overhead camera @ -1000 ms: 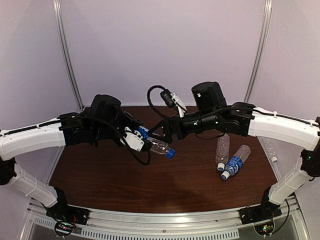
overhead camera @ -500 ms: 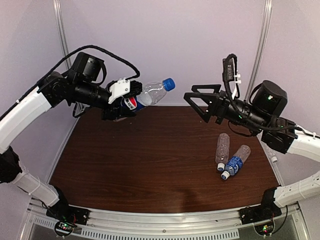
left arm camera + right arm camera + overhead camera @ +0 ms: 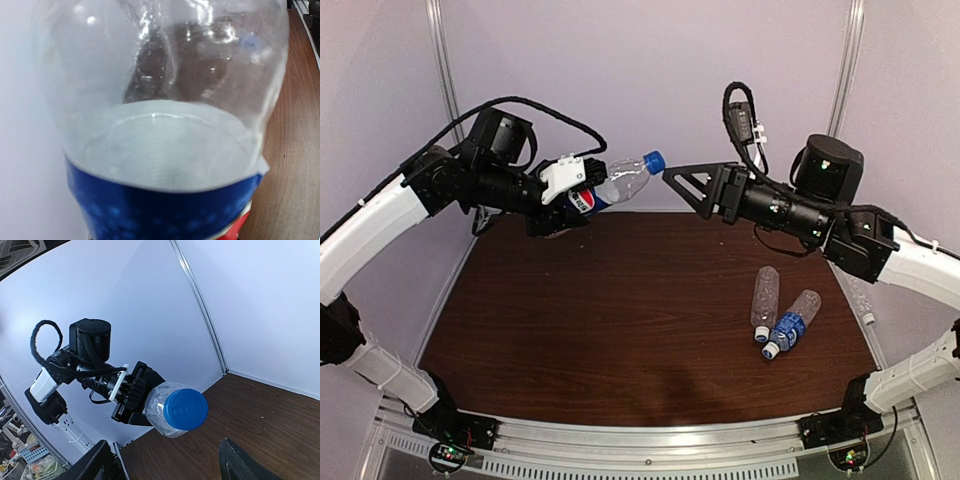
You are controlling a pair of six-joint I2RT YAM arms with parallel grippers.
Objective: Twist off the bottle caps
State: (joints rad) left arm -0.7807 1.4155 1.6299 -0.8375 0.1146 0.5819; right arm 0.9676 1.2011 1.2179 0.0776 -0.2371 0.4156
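My left gripper [image 3: 582, 200] is shut on a clear Pepsi bottle [image 3: 618, 182] and holds it high above the table, its dark blue cap [image 3: 655, 160] pointing right. In the left wrist view that bottle [image 3: 165, 90] fills the frame and hides my fingers. My right gripper [image 3: 683, 190] is open just right of the cap, apart from it. Seen from the right wrist, the blue cap [image 3: 186, 409] faces the camera, above and between my two dark fingertips [image 3: 97, 462], with the right gripper [image 3: 167, 465] around nothing.
Two capped bottles lie on the brown table [image 3: 620, 330] at right: an unlabelled one [image 3: 765, 292] and a blue-labelled one [image 3: 792, 325], each with a white cap. Another clear bottle [image 3: 861, 300] lies by the right edge. White walls enclose the table.
The left arm has lifted the Pepsi bottle from low over the table to high up. The right gripper has risen too, moved in toward the blue cap, and its jaws have narrowed.
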